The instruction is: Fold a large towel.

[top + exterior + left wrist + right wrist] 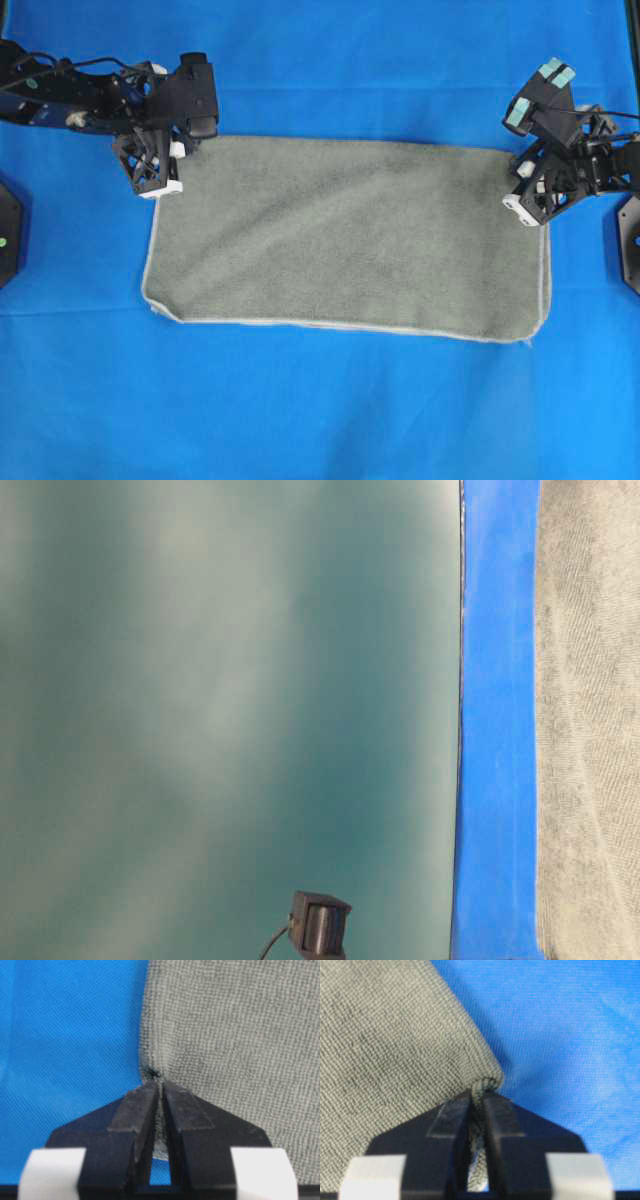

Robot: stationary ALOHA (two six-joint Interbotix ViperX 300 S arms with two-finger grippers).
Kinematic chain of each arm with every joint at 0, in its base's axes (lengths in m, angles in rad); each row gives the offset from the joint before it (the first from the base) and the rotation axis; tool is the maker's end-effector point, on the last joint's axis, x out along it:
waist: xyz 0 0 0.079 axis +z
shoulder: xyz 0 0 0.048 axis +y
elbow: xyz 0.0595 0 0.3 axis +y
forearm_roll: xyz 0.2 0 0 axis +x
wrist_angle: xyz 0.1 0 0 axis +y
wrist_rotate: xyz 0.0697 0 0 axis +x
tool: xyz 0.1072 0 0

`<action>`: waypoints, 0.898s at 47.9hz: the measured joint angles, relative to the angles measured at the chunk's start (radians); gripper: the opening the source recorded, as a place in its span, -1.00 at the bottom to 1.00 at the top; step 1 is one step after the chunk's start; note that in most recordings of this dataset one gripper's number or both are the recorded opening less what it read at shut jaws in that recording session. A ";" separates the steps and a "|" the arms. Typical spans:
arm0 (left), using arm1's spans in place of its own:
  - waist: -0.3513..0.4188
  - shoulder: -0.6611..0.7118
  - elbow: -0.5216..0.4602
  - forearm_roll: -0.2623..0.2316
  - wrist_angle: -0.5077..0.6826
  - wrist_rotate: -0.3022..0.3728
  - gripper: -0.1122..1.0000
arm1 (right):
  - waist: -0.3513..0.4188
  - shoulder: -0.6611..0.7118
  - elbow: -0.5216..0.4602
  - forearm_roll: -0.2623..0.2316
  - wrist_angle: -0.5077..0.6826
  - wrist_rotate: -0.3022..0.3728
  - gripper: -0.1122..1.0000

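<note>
The grey-green towel (350,235) lies flat on the blue cloth, with a pale hem along its left, near and right edges. My left gripper (168,170) is at its far left corner and my right gripper (524,190) is at its far right corner. In the left wrist view the left gripper (161,1091) is shut on a pinch of the towel (240,1035) edge. In the right wrist view the right gripper (476,1097) is shut on the bunched corner of the towel (385,1050). Both corners sit low, at the cloth.
The bright blue cloth (320,70) covers the whole table. Black mounts sit at the left edge (8,235) and the right edge (628,245). The table-level view shows a blue strip (495,730), towel pile beside it and a small dark camera (320,923).
</note>
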 measured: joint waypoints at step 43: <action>-0.181 -0.597 -0.275 -0.015 0.549 -0.344 -0.75 | 0.462 -0.627 -0.348 0.026 0.446 -0.006 -0.72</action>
